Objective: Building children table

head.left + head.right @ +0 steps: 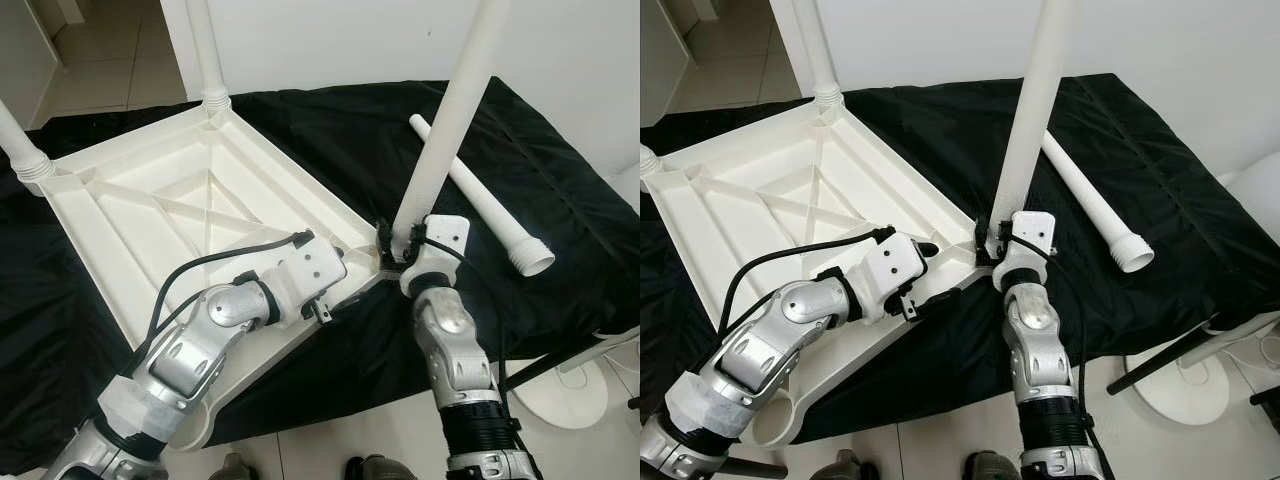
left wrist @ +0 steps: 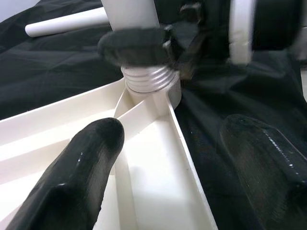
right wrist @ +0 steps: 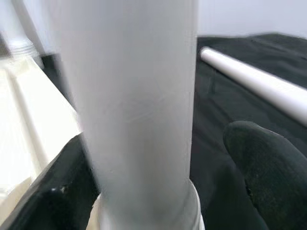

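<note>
The white children's table point(image 1: 150, 200) lies upside down on a black cloth. A white leg point(image 1: 450, 110) stands upright in the table's near right corner, and its threaded end point(image 2: 148, 79) sits at the corner socket. My right gripper point(image 1: 400, 245) is around the base of this leg; one finger point(image 3: 62, 191) touches it, the other finger point(image 3: 268, 177) stands a little off, so the gripper is open. My left gripper point(image 1: 335, 280) is open and straddles the table's rim just short of that corner. A loose leg point(image 1: 485, 200) lies on the cloth to the right.
Two more legs point(image 1: 205, 50) point(image 1: 15, 140) stand in the far corners. The black cloth point(image 1: 560, 150) covers a raised work table under the children's table, up to a white wall behind. A round white stand base point(image 1: 565, 395) with a dark bar sits on the tiles at the near right.
</note>
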`<state>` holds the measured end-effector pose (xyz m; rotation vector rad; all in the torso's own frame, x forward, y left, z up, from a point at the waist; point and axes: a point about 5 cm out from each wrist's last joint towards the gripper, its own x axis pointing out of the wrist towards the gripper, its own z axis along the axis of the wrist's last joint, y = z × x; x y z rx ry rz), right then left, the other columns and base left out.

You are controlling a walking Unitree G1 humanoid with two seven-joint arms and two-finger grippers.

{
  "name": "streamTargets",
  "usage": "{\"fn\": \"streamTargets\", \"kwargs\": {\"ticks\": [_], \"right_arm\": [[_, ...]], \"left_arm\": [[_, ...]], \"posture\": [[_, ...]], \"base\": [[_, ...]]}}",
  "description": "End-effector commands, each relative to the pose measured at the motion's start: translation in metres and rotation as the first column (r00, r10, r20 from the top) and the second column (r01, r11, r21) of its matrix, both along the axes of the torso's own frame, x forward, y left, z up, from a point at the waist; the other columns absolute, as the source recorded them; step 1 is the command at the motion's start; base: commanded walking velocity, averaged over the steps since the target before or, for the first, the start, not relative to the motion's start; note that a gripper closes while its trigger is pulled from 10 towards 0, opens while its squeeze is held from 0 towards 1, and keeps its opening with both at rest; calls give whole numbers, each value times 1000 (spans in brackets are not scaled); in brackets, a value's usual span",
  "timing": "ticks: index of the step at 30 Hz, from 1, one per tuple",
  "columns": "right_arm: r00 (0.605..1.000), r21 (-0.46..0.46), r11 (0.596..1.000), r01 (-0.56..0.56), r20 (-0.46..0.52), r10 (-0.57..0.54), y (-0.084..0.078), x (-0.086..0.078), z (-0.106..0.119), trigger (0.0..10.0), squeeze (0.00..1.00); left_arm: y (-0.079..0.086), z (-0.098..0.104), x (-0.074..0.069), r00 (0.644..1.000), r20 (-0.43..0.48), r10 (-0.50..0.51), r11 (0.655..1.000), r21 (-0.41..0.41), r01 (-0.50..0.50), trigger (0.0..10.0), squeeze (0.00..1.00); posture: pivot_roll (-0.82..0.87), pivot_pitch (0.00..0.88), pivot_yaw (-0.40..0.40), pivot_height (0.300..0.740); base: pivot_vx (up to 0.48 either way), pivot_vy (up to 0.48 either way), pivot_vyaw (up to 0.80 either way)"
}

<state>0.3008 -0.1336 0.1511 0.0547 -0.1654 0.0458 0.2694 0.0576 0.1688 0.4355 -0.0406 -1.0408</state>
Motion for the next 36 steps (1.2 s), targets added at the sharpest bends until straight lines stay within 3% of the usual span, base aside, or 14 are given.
{"fn": "streamTargets", "kwargs": {"ticks": [1, 12, 13, 14, 15, 16, 20, 23, 24, 31, 32, 34, 35, 36], "right_arm": [[1000, 9, 1000, -21, 13, 21, 3, -2, 1, 10000, 0], [993, 24, 994, -107, 42, 106, 12, -47, -3, 9098, 0], [992, 18, 993, -119, 42, 118, 12, -50, -4, 5843, 0], [992, 18, 993, -119, 42, 118, 12, -50, -4, 5843, 0], [991, 14, 992, -128, 40, 128, 12, -53, -5, 784, 0], [990, 12, 990, -140, 33, 140, 10, -56, -6, 0, 0], [986, 4, 987, -163, 21, 163, 7, -61, -9, 0, 0], [982, -6, 982, -187, 18, 187, 5, -64, -9, 1451, 0], [980, -9, 981, -196, 13, 196, 4, -64, -10, 10000, 0], [961, 12, 961, -277, 0, 277, 5, -63, -11, 10000, 0], [941, 36, 941, -337, -15, 338, 4, -59, -12, 7686, 0], [935, 43, 935, -352, -21, 353, 4, -57, -13, 7686, 0], [923, 50, 923, -382, -29, 384, 4, -55, -13, 10000, 0], [923, 50, 923, -382, -29, 384, 4, -55, -13, 10000, 0]], "left_arm": [[-1, -3, -5, 998, -24, -55, 998, 25, 55, 10000, 0], [3, 0, 1, 999, -13, -45, 998, 35, 46, 10000, 0], [3, 1, 2, 999, -11, -45, 998, 36, 45, 10000, 0], [3, 1, 2, 999, -11, -45, 998, 36, 45, 10000, 0], [4, 1, 3, 999, -9, -45, 998, 38, 45, 10000, 0], [4, 2, 4, 999, -5, -44, 998, 40, 44, 10000, 0], [5, 3, 5, 999, -1, -42, 998, 43, 42, 10000, 0], [6, 3, 6, 999, 0, -41, 998, 46, 41, 10000, 0], [6, 3, 6, 999, 1, -41, 998, 46, 41, 10000, 0], [6, 4, 6, 999, 4, -40, 998, 45, 40, 10000, 0], [5, 5, 6, 999, 5, -39, 998, 42, 39, 10000, 0], [5, 6, 6, 999, 6, -38, 998, 41, 38, 10000, 0], [5, 6, 6, 999, 7, -37, 999, 37, 37, 10000, 0], [5, 6, 6, 999, 7, -37, 999, 37, 37, 10000, 0]], "posture": [[-87, 78, 23, 740], [-95, 95, 28, 740], [-96, 97, 29, 740], [-96, 97, 29, 740], [-98, 99, 31, 740], [-97, 102, 32, 740], [-99, 104, 33, 740], [-99, 107, 34, 740], [-99, 107, 34, 740], [-93, 108, 33, 740], [-93, 109, 32, 740], [-93, 109, 32, 740], [-92, 109, 31, 740], [-92, 109, 31, 740]], "base": [[0, 0, 0], [0, 0, 0], [0, 0, 0], [0, 0, 0], [0, 0, 0], [0, 0, 0], [0, 0, 0], [0, 0, 0], [0, 0, 0], [0, 0, 0], [0, 0, 0], [0, 0, 0], [0, 0, 0], [0, 0, 0]]}}
